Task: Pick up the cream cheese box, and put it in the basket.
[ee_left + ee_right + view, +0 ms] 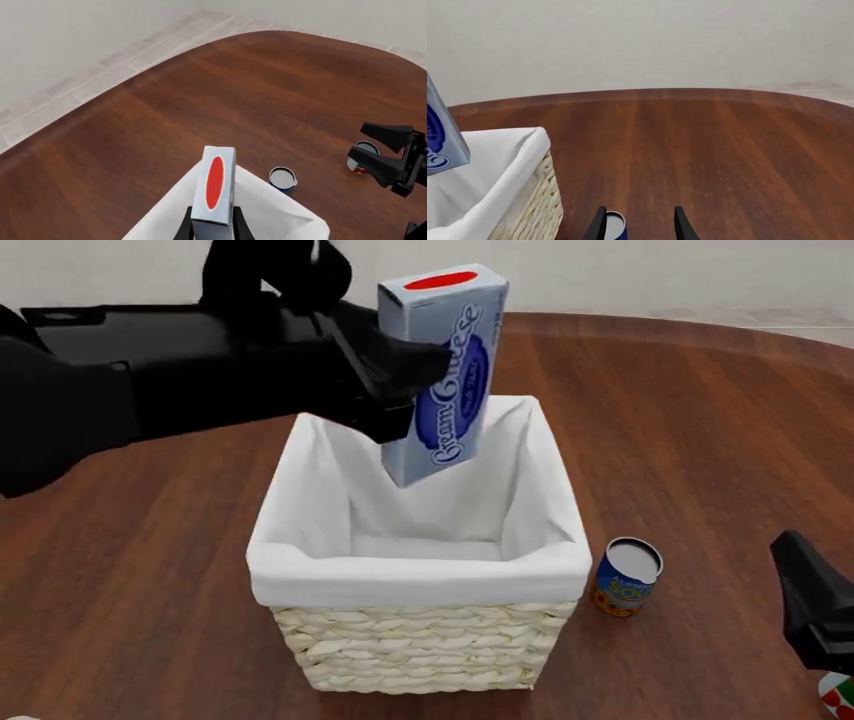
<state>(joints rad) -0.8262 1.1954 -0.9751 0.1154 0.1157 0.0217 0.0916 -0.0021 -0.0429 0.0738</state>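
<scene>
The cream cheese box [442, 370], pale blue-grey with a dark blue oval and a red oval on its top end, hangs upright and slightly tilted over the basket's opening. My left gripper [390, 380] is shut on its sides. In the left wrist view the box [215, 184] stands between the fingers [183, 231], above the white lining. The basket [420, 585] is cream wicker with white cloth over its rim, also seen as basket [527, 150] with the box [437, 135] above it. My right gripper [809, 592] stands open and empty to the basket's right, seen again as right gripper [639, 227].
A small blue-and-orange can [627, 577] stands on the wooden table [694, 420] right of the basket, between it and my right gripper. A second small can [363, 157] sits below the right gripper [360, 141]. The table's curved far edge meets a pale tiled floor.
</scene>
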